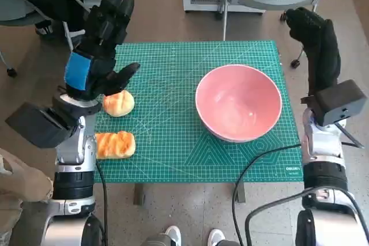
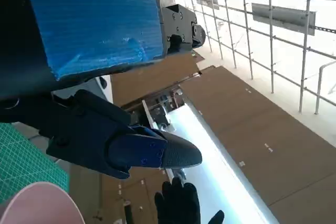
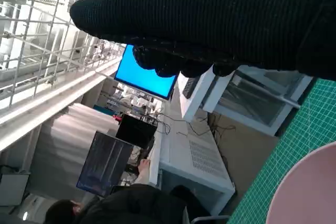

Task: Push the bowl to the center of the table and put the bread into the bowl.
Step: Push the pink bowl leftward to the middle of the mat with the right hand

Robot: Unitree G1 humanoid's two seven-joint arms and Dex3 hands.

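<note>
The pink bowl [image 1: 238, 109] has nothing in it. Two bread rolls [image 1: 118, 103] lie well left of it on the green mat [image 1: 167, 142], whose corner writing is too small to read. The left hand [image 1: 98, 44] and right hand [image 1: 317, 41] are raised, spread and hold nothing.

Green mat [image 1: 173, 113] bears bowl [image 1: 238, 109], two breads [image 1: 118, 103]
</note>
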